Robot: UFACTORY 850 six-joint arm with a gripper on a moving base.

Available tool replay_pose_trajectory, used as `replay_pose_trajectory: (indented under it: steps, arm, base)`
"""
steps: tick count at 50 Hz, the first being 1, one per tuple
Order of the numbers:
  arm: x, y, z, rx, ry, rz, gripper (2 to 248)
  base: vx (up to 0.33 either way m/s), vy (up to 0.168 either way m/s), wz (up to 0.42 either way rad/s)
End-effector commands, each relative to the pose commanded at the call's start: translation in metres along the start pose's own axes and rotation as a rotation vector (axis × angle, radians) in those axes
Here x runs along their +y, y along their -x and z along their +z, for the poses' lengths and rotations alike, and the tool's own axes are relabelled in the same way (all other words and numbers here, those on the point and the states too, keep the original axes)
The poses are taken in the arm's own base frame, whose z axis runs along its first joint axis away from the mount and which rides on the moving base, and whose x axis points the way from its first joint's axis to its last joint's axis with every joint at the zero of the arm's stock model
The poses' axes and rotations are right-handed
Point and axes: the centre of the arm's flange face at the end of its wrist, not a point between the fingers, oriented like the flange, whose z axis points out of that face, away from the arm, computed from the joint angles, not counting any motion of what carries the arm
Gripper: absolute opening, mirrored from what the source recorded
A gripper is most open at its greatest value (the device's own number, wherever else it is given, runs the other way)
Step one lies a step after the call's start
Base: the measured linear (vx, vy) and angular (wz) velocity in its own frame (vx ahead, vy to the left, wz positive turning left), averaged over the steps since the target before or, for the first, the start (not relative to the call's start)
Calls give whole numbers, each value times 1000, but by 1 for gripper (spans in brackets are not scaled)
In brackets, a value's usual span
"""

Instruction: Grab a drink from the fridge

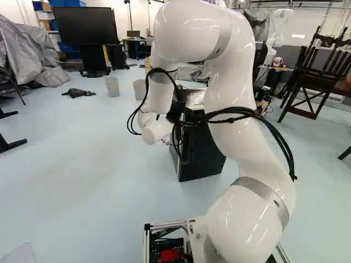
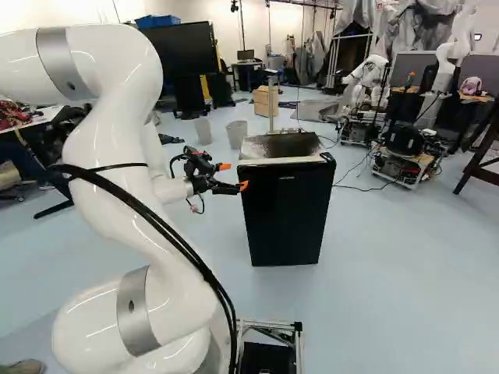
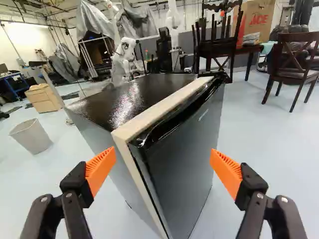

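Observation:
In the right base view my gripper (image 2: 234, 176) is beside the upper left edge of the black fridge (image 2: 285, 214); one orange tip overlaps that edge. The wrist view shows the gripper (image 3: 163, 168) with its fingers wide apart and nothing gripped. Ahead of it stands the fridge (image 3: 187, 144), a corner pointing toward the gripper, with a glossy dark top. A pale strip runs between the cabinet and the door, which looks closed. In the left base view the arm partly hides the fridge (image 1: 205, 159). The fridge's inside is hidden, and no drink shows.
Beyond the fridge are two bins (image 2: 237, 134) (image 2: 203, 130) and a wooden box (image 2: 266, 101). Another robot (image 2: 366, 86) stands farther back. Dark wooden chairs (image 3: 299, 62) are in the far background beyond the door side. A large black screen (image 1: 86, 25) stands at the back.

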Motion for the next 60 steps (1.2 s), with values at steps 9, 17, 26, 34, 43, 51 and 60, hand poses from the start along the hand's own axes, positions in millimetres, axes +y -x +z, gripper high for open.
replay_pose_trajectory:
  steps: [9,17,26,34,43,51,60]
  arm:
    - [-2,0,2,1,2,3,247]
    - [-1,2,3,0,5,-1,247]
    - [0,12,6,-5,11,-18,247]
    - [1,18,9,-7,16,-28,247]
    - [0,19,11,-7,20,-28,247]
    - [0,19,13,-6,24,-25,247]
    - [-1,19,16,-4,28,-22,247]
  base:
    - [0,0,0]
    - [0,0,0]
    - [0,0,0]
    - [0,0,0]
    - [0,0,0]
    - [0,0,0]
    - [0,0,0]
